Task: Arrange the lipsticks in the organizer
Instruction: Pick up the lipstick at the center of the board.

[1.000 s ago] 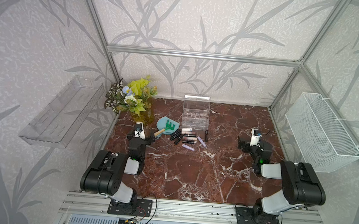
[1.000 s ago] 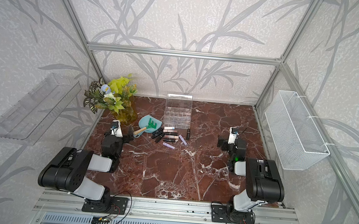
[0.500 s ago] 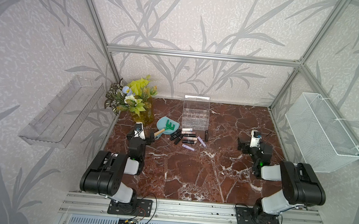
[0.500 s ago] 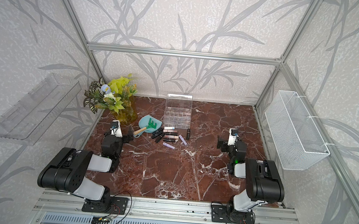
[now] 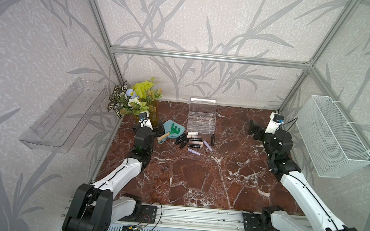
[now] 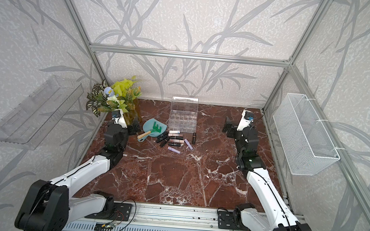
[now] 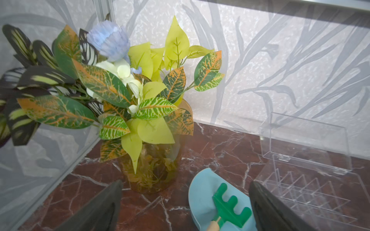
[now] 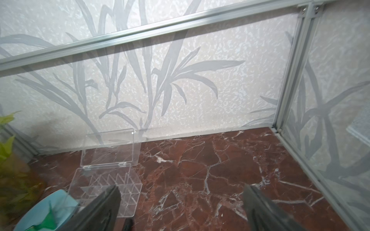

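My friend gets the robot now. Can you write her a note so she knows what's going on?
Left gripper: open, empty, near the plant vase and blue scoop.
Right gripper: open, empty, over the table on the right side.
Lipsticks: loose on the table in front of the organizer; one dark tube lies apart at the right.
Organizer: lid up, cells look empty.
Done: nothing yet.
Left: put every lipstick into a cell.

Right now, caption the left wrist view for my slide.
Open left gripper frames a vase of leaves, a green toy rake and the empty, lid-up organizer.
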`<state>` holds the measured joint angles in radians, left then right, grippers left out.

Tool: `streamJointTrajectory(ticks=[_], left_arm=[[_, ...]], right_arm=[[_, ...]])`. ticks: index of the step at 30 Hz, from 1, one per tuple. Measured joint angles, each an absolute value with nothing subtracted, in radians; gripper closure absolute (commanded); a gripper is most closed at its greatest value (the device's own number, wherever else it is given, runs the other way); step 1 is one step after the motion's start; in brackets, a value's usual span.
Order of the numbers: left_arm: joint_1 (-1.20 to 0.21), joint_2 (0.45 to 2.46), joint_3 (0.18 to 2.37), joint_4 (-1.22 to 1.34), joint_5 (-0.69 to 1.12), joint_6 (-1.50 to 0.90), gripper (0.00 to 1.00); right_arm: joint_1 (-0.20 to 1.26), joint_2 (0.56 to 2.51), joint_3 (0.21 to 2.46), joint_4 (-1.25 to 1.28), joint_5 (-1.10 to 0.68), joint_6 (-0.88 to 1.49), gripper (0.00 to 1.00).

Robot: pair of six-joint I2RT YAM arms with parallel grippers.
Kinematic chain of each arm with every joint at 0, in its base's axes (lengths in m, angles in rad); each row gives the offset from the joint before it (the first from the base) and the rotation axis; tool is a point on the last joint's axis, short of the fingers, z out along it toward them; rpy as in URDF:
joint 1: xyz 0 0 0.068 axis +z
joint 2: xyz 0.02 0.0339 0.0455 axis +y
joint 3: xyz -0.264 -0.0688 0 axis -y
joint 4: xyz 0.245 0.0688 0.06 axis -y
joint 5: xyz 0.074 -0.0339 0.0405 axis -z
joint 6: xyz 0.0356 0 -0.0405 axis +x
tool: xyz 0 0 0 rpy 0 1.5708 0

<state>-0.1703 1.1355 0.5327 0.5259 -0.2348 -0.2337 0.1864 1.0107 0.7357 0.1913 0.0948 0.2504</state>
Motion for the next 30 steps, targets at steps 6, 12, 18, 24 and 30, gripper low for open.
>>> streamJointTrajectory(ticks=[6, 12, 18, 24, 30], left_arm=[[-0.161, 1.118, 0.530, 0.519, 0.006, -0.294, 0.00], [-0.163, 1.147, 0.536, 0.497, 0.184, -0.296, 0.00], [-0.170, 1.153, 0.536, 0.496, 0.241, -0.293, 0.00], [-0.173, 1.158, 0.536, 0.487, 0.250, -0.288, 0.00], [-0.181, 1.169, 0.536, 0.479, 0.257, -0.284, 0.00]], right_arm=[[0.223, 1.197, 0.861, -0.081, -0.041, 0.319, 0.01], [0.375, 1.275, 0.881, -0.170, -0.028, 0.326, 0.01], [0.409, 1.474, 1.023, -0.247, -0.017, 0.344, 0.29], [0.441, 1.772, 1.238, -0.360, -0.008, 0.347, 0.38], [0.462, 1.895, 1.340, -0.437, -0.004, 0.347, 0.40]])
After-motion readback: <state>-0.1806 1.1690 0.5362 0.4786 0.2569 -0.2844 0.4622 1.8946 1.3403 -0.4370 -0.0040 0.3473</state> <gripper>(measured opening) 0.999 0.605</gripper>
